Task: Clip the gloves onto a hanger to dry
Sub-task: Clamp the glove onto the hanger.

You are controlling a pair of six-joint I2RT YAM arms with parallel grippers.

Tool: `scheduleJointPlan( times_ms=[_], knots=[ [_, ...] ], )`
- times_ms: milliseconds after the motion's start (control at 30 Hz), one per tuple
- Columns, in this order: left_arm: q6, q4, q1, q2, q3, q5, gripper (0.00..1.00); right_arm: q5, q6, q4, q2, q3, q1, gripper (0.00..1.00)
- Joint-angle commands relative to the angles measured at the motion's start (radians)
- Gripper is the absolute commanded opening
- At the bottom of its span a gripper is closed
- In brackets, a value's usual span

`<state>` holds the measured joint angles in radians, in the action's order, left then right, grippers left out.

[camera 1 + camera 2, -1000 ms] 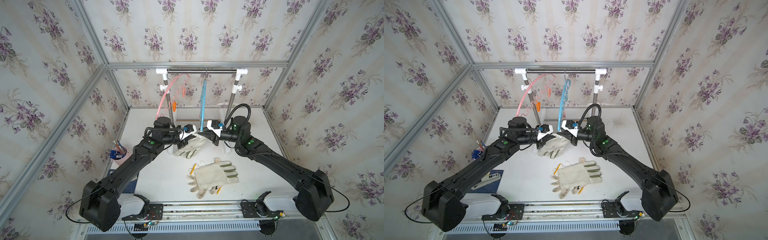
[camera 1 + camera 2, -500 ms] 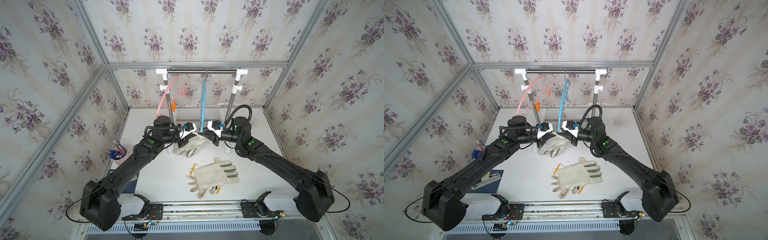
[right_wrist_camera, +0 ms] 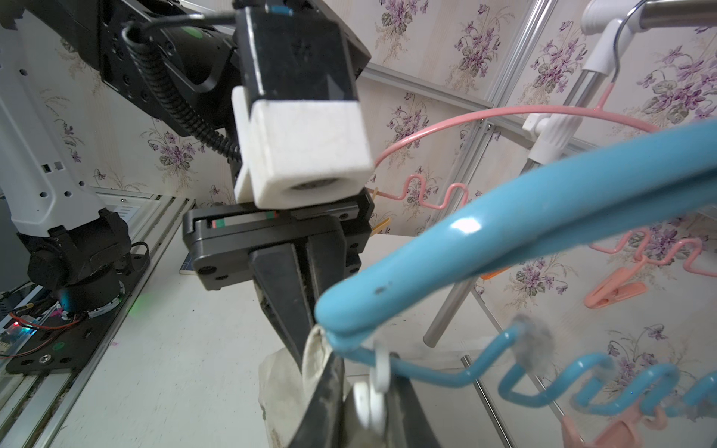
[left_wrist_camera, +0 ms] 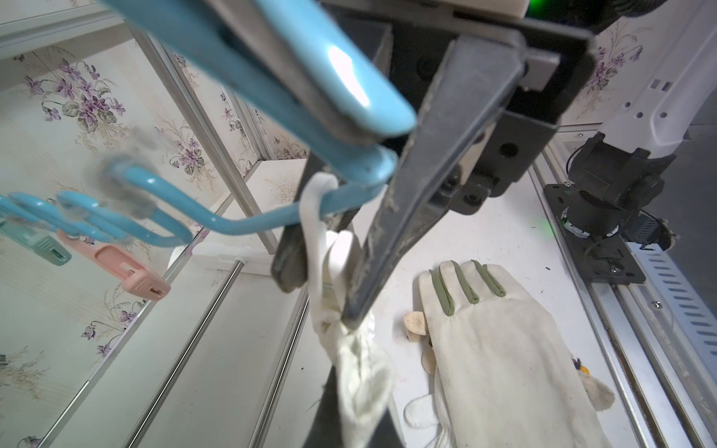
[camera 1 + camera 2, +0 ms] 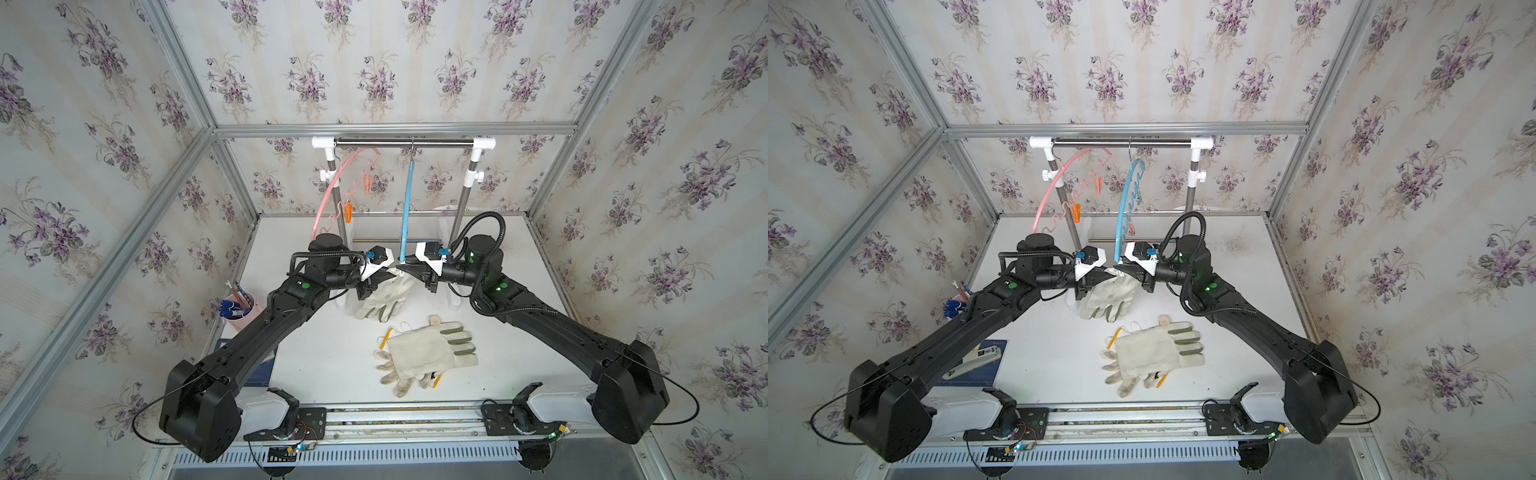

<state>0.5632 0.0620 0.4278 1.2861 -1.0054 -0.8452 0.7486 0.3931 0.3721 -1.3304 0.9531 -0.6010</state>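
Observation:
An off-white canvas glove [image 5: 384,297] [image 5: 1106,297] with green finger patches hangs from my left gripper [image 5: 390,272] [image 5: 1111,272], which is shut on its cuff [image 4: 361,372]. My right gripper [image 5: 403,268] [image 3: 364,407] meets it tip to tip, shut on a white clip [image 3: 374,384] [image 4: 337,252] that hangs at the low end of the blue hanger [image 5: 406,208] [image 5: 1124,208]. The cuff [image 3: 314,349] touches that clip. More gloves [image 5: 428,353] [image 5: 1158,353] lie piled on the table, a canvas one on top of knit ones.
A pink hanger [image 5: 332,191] with orange clips hangs beside the blue one on the steel rail [image 5: 403,143]. Pink and green clips [image 4: 132,271] hang farther along the blue hanger. A pen cup [image 5: 239,305] and a blue booklet [image 5: 976,361] sit at the table's left.

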Motion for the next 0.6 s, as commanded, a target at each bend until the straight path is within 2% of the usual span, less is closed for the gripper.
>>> scheduleJointPlan(
  times_ms=[0,333,567],
  knots=[
    [-0.018,-0.055,0.002,0.0,0.003,-0.05,0.0,0.026,0.006,0.036,-0.001,-0.004,-0.003,0.06],
    [-0.044,-0.108,-0.001,-0.005,-0.001,-0.021,0.0,0.019,0.006,0.046,0.01,-0.02,-0.004,0.08],
    [-0.044,-0.105,-0.001,-0.006,-0.007,-0.017,0.0,0.0,0.02,0.024,0.02,-0.02,-0.003,0.35]
  ],
)
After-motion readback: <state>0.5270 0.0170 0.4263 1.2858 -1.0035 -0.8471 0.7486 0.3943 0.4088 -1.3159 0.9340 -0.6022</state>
